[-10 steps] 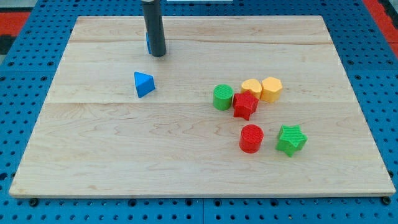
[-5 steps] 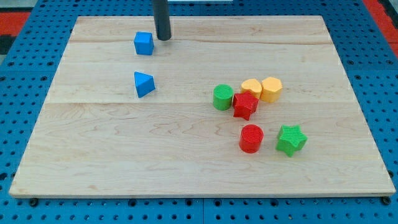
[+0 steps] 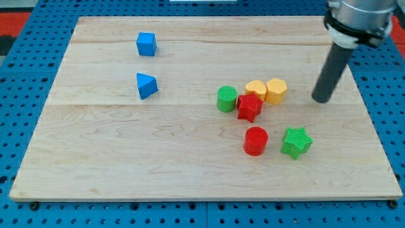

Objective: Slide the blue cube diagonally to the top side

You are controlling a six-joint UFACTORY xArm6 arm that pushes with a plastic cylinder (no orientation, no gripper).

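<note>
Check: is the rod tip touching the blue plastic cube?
Apart. The camera view shows my tip far at the view's right, beside the yellow blocks, with wide bare board between it and the blue plastic cube.

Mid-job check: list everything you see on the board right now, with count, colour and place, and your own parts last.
blue cube: one, blue, upper left of the board, near the view's top
blue pyramid-like block: one, blue, just below the blue cube, apart from it
green cylinder: one, green, centre cluster, left end
red star: one, red, beside the green cylinder, below the yellow pair
yellow blocks: two, yellow, side by side at the cluster's top; a rounded one, a hexagonal one
red cylinder: one, red, below the cluster
green star: one, green, right of the red cylinder
wooden board: one, light wood, on a blue pegboard
my tip: one, dark rod, right of the yellow blocks, touching no block, far from the blue cube
</note>
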